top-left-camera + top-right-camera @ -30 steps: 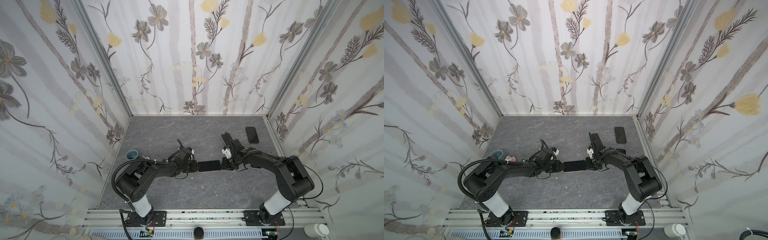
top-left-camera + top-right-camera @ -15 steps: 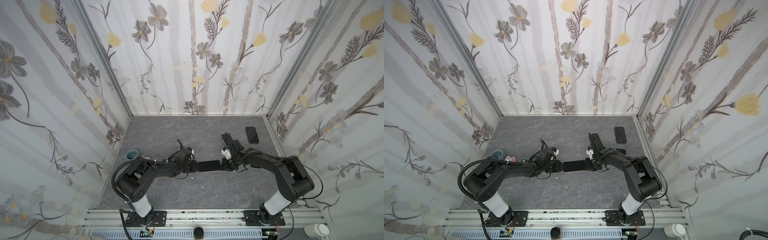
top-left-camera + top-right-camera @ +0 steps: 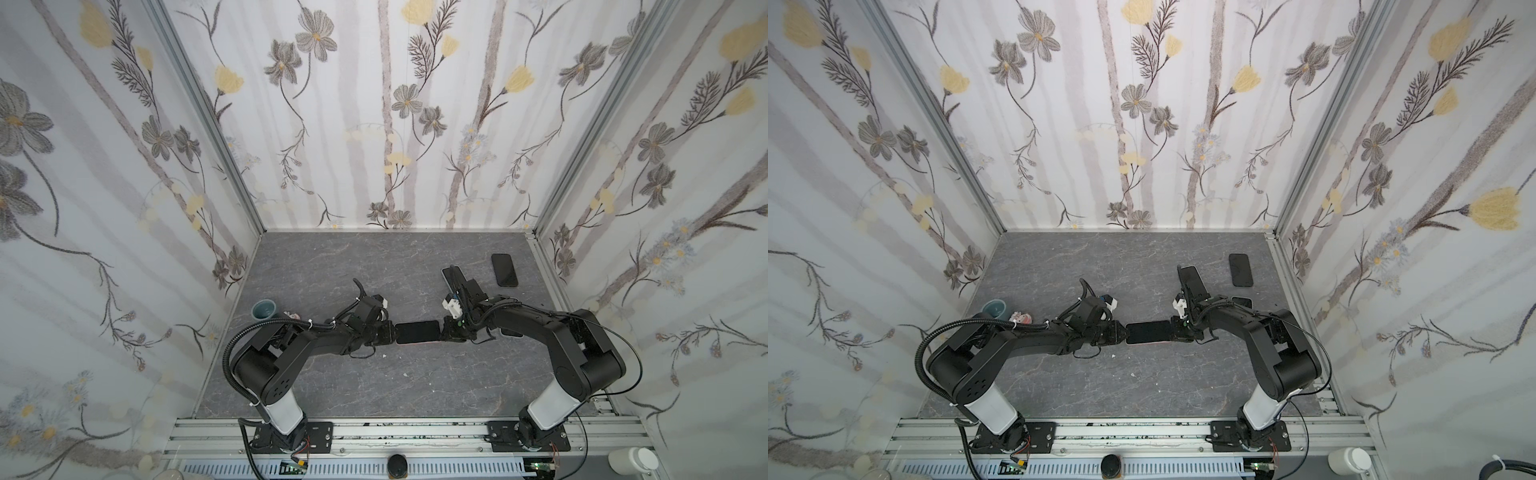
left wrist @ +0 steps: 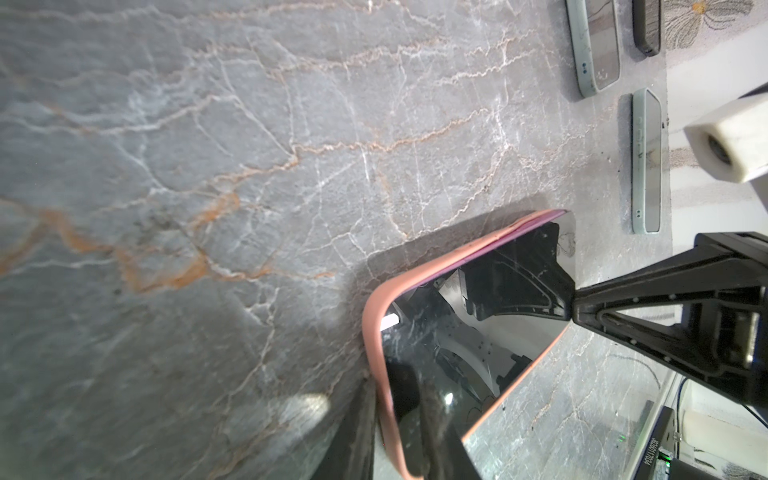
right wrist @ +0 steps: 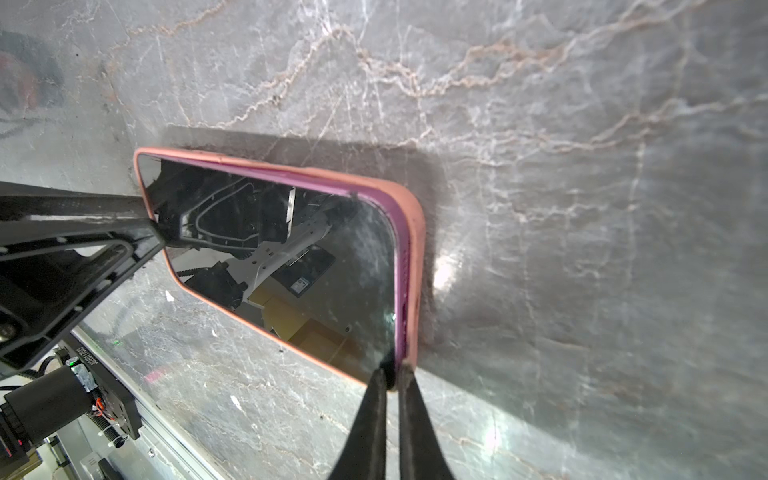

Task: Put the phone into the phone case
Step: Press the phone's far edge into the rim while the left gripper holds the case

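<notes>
The phone (image 3: 417, 331) (image 3: 1148, 331) lies screen up in the salmon-pink phone case (image 4: 374, 316) (image 5: 415, 249) mid-table. Along one long side its purple edge (image 5: 332, 187) stands above the case rim. My left gripper (image 3: 392, 334) (image 3: 1123, 333) (image 4: 395, 428) is partly open at the left end, with one finger over the glass and one outside the case. My right gripper (image 3: 442, 332) (image 3: 1173, 330) (image 5: 392, 376) is shut. Its tips are set on the right-end corner, where the phone's edge meets the case rim.
A black phone (image 3: 504, 270) lies at the back right. Another (image 3: 451, 274) sits behind my right wrist, and a third (image 3: 1241, 300) is partly under that arm. A teal cup (image 3: 264, 309) and a small pink item (image 3: 1021, 319) stand near the left wall.
</notes>
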Action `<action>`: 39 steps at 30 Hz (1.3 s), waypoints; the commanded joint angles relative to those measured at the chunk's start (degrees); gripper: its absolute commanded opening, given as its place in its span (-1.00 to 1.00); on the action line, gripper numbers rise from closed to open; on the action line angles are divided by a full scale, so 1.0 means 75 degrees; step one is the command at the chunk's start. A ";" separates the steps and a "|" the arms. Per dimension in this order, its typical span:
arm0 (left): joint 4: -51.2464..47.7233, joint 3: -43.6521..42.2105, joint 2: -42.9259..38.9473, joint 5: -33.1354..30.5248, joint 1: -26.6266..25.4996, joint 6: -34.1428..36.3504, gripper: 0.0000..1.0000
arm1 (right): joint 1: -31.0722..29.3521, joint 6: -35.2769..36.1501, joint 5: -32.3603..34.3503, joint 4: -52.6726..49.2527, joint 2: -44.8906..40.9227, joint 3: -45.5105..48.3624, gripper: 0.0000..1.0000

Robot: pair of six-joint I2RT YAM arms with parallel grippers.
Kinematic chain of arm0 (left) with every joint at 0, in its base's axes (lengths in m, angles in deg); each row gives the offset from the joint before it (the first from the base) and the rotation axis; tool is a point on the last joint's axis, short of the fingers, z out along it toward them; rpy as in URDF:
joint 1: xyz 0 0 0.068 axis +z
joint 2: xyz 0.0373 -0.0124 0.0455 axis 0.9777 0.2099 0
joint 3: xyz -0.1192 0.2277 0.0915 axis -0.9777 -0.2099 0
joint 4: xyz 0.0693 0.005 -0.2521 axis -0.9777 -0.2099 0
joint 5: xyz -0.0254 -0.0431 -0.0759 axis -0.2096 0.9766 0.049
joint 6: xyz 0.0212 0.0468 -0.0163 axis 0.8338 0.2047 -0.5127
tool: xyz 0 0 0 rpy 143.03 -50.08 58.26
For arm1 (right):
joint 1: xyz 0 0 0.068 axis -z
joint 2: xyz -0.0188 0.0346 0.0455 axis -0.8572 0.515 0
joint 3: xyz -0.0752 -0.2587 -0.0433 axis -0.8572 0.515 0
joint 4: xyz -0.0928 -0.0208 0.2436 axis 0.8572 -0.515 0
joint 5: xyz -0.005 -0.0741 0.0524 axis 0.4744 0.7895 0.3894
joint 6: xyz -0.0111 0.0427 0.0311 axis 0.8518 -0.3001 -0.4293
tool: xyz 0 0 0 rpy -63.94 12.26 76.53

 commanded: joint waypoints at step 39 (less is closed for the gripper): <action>-0.1366 0.0885 0.0183 -0.0518 0.0002 0.0461 -0.50 | -0.0322 0.0544 0.1400 -0.1218 0.0910 -0.2109 -0.68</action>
